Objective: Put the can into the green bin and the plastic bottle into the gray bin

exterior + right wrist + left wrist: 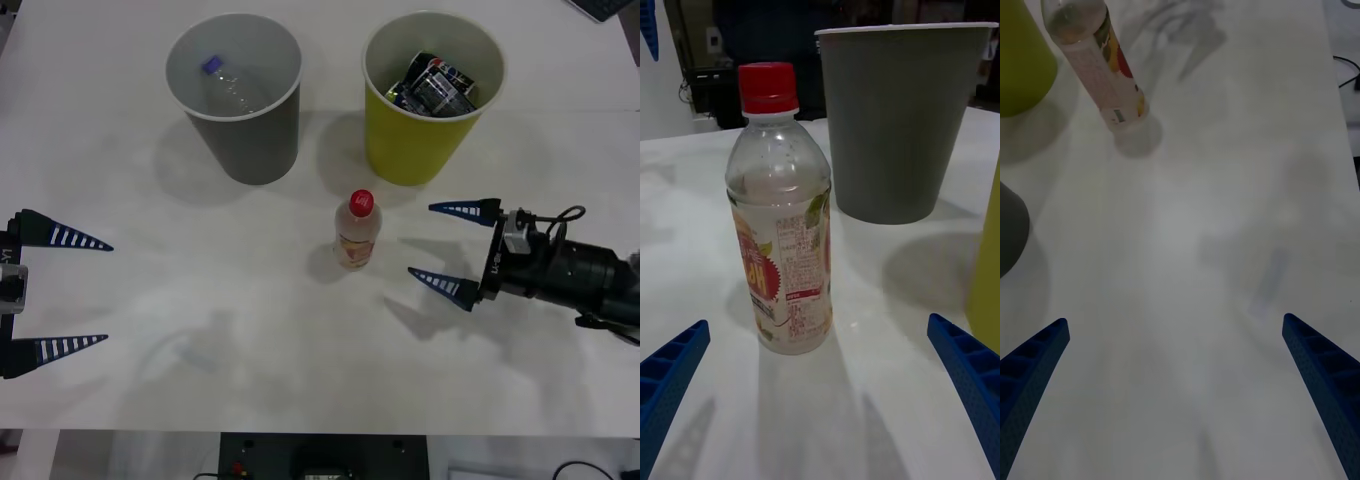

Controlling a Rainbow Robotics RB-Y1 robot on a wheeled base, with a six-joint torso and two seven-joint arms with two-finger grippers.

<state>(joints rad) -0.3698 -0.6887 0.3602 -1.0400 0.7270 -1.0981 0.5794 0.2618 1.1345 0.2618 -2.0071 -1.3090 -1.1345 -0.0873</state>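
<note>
The plastic bottle, clear with a red cap and an orange-yellow label, stands upright mid-table, in front of both bins. My right gripper is open just to the bottle's right, pointed at it and not touching. The green bin at the back right holds several crushed cans. The gray bin at the back left holds a clear bottle with a blue-purple cap. My left gripper is open at the table's left edge, far from the bottle.
The white table has open room around the bottle and toward its front edge. A dark device edge shows at the back right corner.
</note>
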